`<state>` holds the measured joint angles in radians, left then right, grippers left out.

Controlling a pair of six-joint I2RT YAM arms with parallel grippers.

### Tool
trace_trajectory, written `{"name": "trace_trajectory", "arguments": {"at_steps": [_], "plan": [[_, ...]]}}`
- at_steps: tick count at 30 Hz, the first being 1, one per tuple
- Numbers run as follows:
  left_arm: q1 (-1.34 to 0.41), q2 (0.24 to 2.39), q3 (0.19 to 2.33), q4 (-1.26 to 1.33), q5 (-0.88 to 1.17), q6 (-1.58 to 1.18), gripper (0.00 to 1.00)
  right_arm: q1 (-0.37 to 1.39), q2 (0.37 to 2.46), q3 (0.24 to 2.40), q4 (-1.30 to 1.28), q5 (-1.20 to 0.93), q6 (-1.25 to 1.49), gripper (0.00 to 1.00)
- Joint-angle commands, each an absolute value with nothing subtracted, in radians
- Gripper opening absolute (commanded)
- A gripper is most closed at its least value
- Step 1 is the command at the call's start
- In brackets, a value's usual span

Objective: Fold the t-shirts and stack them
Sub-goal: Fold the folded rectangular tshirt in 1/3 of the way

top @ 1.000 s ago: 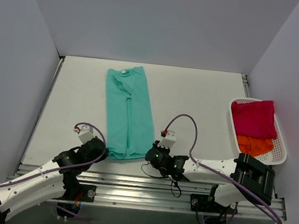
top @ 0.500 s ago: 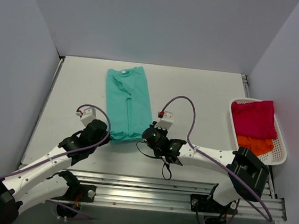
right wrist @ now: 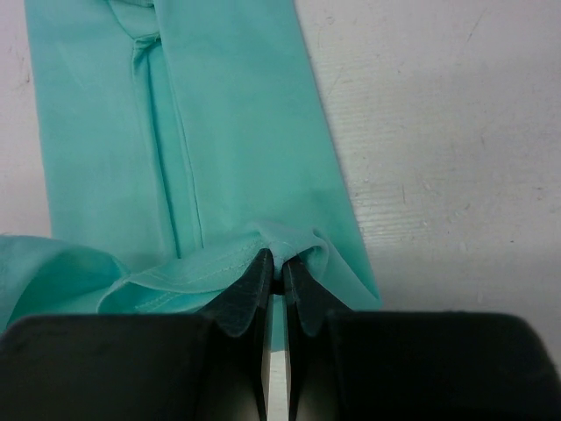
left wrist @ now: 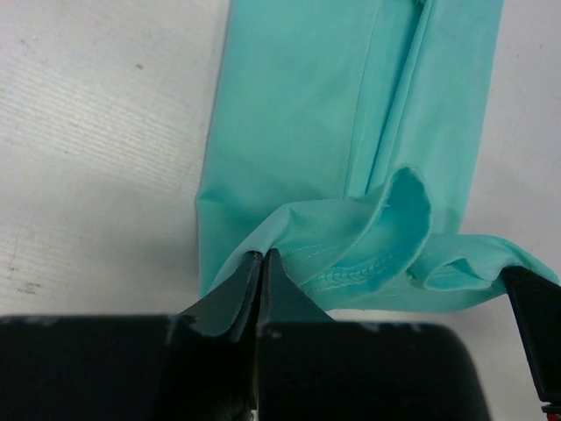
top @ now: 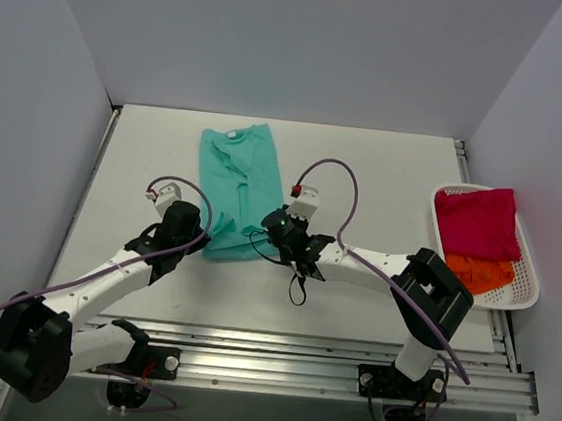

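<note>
The teal t-shirt [top: 235, 171], folded into a long narrow strip, is lying left of centre on the tabletop [top: 385, 181], its collar pointing to the far edge. The left gripper [left wrist: 261, 263] and right gripper [right wrist: 279, 267] are each pinching a corner of its near hem between pressed-together fingers, holding it bunched above the cloth. At the right edge, the magenta t-shirt [top: 476, 221] and orange t-shirt [top: 477, 273] are sitting in a white basket [top: 522, 292].
</note>
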<state>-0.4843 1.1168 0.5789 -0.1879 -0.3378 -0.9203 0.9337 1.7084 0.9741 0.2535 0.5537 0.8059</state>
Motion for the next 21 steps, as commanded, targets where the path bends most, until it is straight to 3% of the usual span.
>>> {"name": "trace_trajectory", "arguments": {"at_steps": [1,21], "plan": [[-0.442,1.153,0.653,-0.077,-0.299,-0.881,0.02,0.919,1.735,1.051,0.27,0.557,0.778,0.0],[-0.27,1.515,0.821,0.133,-0.141,-0.824,0.02,0.767,1.963,1.296,0.288,0.443,0.723,0.0]]}}
